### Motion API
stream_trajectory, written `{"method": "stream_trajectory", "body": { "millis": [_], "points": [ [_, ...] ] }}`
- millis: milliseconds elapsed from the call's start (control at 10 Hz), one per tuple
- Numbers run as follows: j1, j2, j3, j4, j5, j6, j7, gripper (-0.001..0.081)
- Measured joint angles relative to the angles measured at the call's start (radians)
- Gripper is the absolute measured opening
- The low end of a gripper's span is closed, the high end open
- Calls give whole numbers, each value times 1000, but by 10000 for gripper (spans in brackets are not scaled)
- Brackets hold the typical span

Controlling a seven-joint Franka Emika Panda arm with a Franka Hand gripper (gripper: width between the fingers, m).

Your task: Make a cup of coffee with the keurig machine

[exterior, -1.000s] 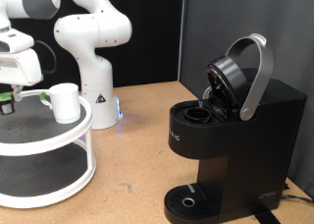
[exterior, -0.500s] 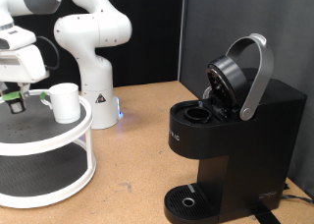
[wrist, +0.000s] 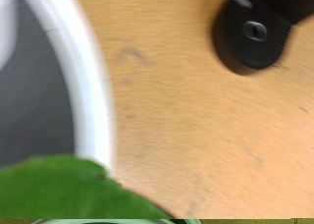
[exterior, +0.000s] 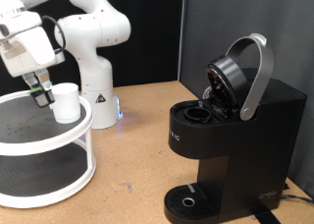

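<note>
So the gripper (exterior: 40,89) is being held up at the exterior view's left, above the top shelf of a white two-tier round stand (exterior: 59,145), just beside the cup (exterior: 66,102) on its left. A small dark pod with a green top (exterior: 39,87) is being pinched between the fingers, so the claw is clamped on that pod. In the wrist view a big blurry green patch (wrist: 59,190) is being shown right up against the lens, which fits the pod's top; the fingers themselves can't really be made out there.

The cup is being left standing upright on the top shelf, near the shelf's edge on the exterior view's right. It is well apart from the keurig machine (exterior: 231,136), which is sitting on the wooden table (exterior: 137,165) at the exterior view's right. The machine's lid, with its silver-grey arched handle (exterior: 257,72), is being kept swung up, so the pod chamber is exposed. The round drip tray (exterior: 186,200) at the base is being shown bare in the exterior view, and the same dark round tray (wrist: 253,35) is being caught in the wrist view, with the stand's white rim (wrist: 83,86) curving past in front of the table.

The white robot arm base (exterior: 93,62) is being seen behind the stand.
</note>
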Motion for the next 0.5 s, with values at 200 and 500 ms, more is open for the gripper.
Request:
{"method": "stream_trajectory", "body": {
  "millis": [200,500],
  "points": [
    [3,18,11,7,16,10,38,469],
    [45,10,-2,-3,202,44,86,469]
  ]
}}
